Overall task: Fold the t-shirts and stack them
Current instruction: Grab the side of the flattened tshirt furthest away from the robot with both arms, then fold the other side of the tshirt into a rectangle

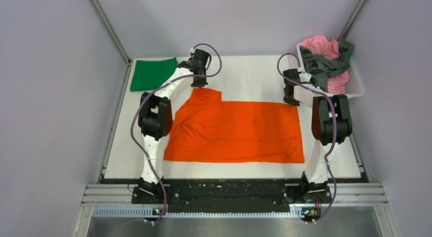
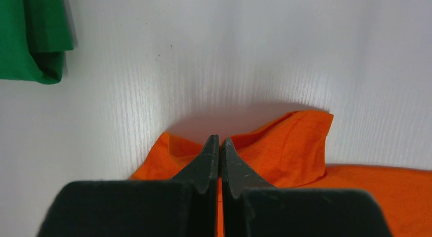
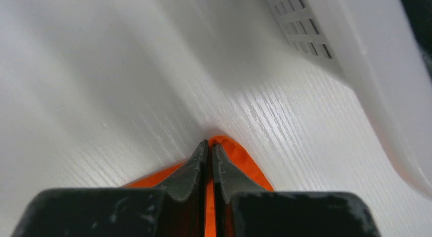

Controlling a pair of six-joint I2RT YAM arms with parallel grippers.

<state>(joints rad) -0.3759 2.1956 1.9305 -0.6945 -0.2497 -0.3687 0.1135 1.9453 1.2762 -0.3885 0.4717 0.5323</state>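
The bright orange t-shirt lies spread flat across the middle of the table. Its far left part is bunched up. My left gripper is at that far left part, shut, with orange cloth showing between the jaws. At the shirt's far right corner my right gripper is shut on the cloth. A folded green t-shirt rests at the far left corner of the table. A pink t-shirt and a dark grey one are heaped in the basket.
The white plastic basket stands at the far right, close beside my right gripper. Grey walls enclose the table on the left, right and back.
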